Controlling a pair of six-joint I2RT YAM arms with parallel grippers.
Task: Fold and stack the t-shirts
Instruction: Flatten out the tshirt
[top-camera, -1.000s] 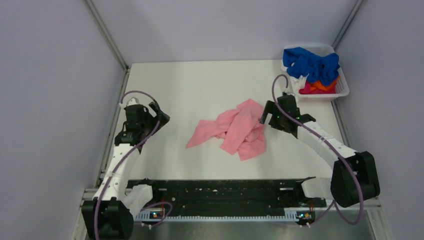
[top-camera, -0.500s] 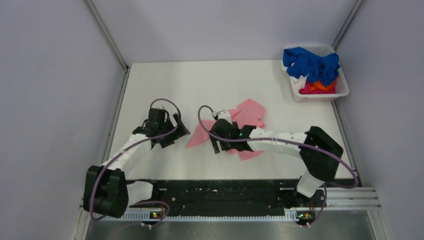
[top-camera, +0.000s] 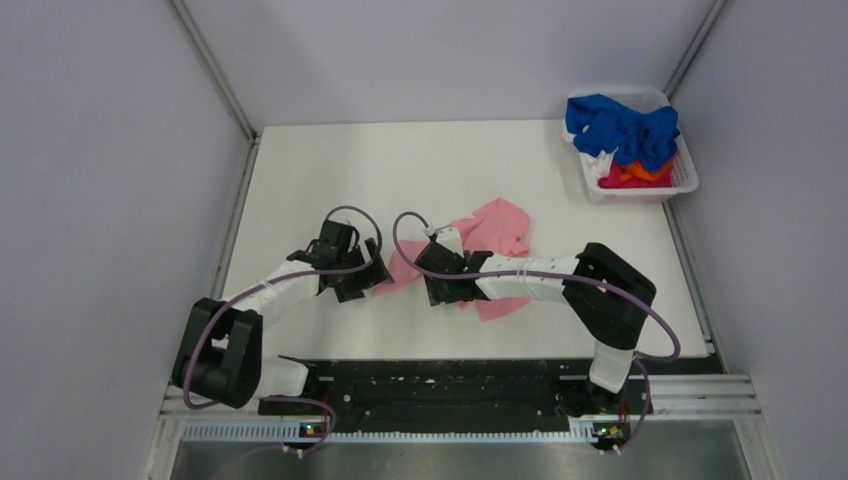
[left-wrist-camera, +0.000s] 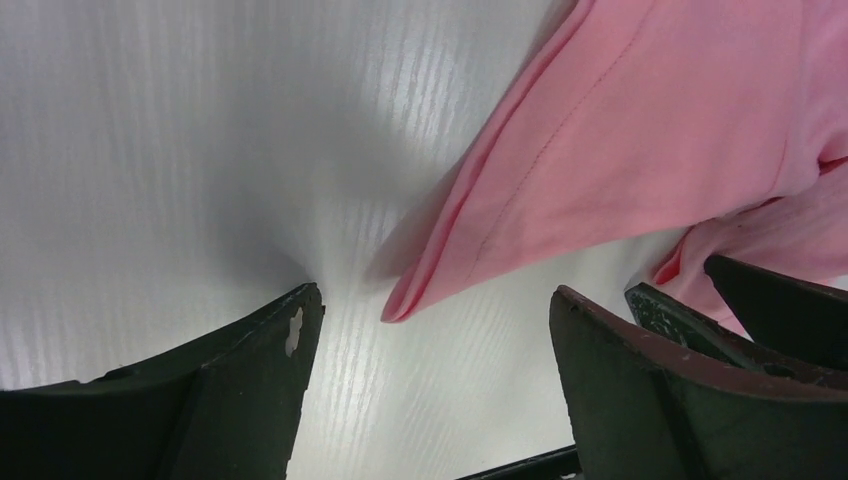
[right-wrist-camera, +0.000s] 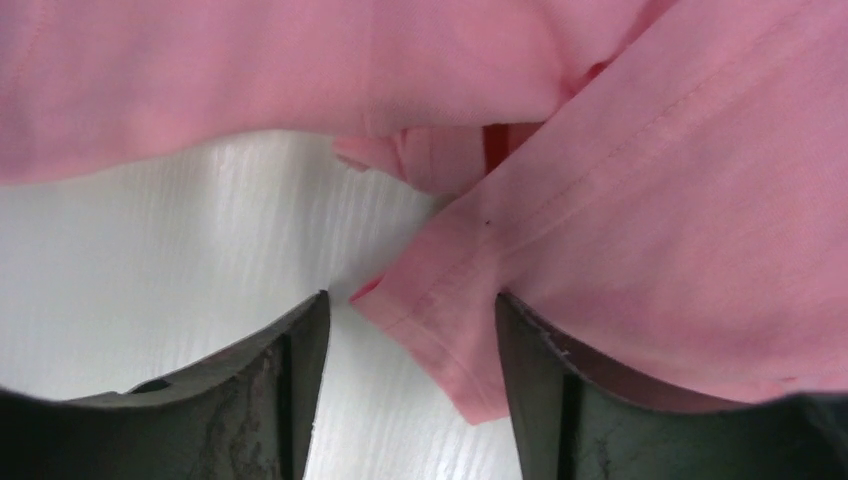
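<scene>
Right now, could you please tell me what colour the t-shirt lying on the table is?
The t-shirt is plain salmon pink, clearest in the right wrist view.

Robotics laboratory test cell. A white bench (top-camera: 400, 170) is enclosed by plain grey partition walls (top-camera: 100, 200) joined by metal corner posts (top-camera: 213, 70). A left arm (top-camera: 270, 295) and right arm (top-camera: 530, 280) are bolted to a black rail (top-camera: 440, 385) at 6 o'clock. A white basket (top-camera: 650, 193) sits at 2 o'clock.
</scene>
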